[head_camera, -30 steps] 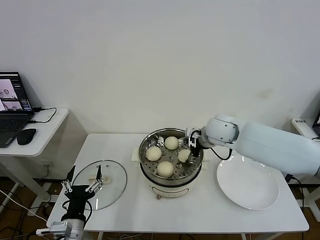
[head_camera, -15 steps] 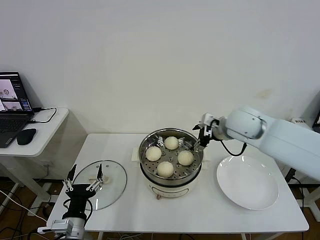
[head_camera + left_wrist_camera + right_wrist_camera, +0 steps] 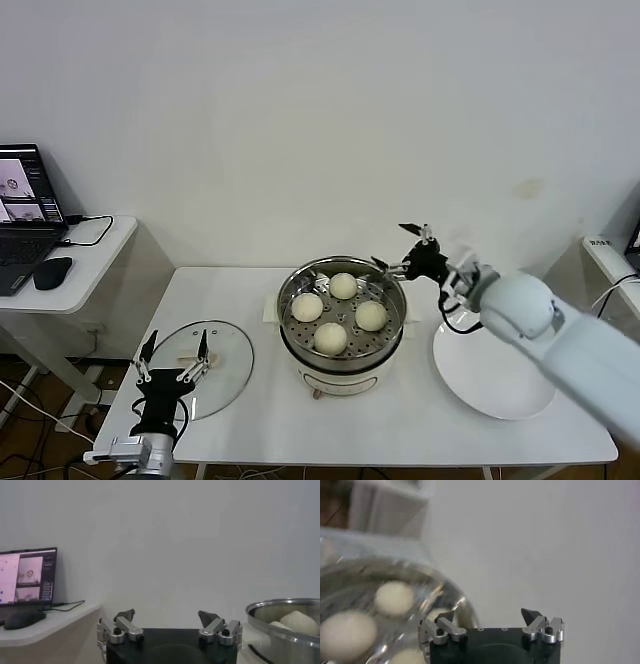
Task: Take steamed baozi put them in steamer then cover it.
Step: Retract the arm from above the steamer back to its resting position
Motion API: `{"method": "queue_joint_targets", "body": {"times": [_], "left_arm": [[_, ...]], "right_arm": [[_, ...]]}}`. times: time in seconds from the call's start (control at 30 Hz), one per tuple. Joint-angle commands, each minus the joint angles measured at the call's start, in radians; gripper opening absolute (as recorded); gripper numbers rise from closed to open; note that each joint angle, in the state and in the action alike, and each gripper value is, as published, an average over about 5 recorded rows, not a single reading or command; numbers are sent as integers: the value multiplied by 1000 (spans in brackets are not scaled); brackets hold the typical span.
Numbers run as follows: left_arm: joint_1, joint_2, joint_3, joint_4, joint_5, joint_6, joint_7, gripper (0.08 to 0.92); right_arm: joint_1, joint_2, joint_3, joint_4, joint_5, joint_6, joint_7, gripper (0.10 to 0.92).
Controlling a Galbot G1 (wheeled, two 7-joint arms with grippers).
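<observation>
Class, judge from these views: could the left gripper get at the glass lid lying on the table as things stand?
Probably yes. The left gripper hangs open well above the near edge of the glass lid, whose handle lies uncovered. The right gripper is away beyond the steamer.

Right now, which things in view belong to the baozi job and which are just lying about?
Job:
- four baozi in the steamer
- glass cover lying on the table
- open left gripper above the cover
- open right gripper

Lying about:
- white plate
- laptop
- mouse
</observation>
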Motion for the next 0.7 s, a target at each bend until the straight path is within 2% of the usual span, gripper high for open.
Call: {"method": "queue_joint_targets", "body": {"times": [0.03,0.2,0.5,0.7], "left_arm": [[-27,7,10,67,195,-56,-70,823],[-75,7,-33,165,682,-122,-155,823],[-106,136,-115,341,1298,-160,-73,823],[-26,206,-112,365,1478,-170,-62,823]], "right_arm": [[-669,399,806,35,-252,357,-40,823],[-801,630,972,70,-242,392,-69,823],[-933,716,1069,97,-260,386,-79,823],[-951,743,1099,104,-290,391,-63,823]]}}
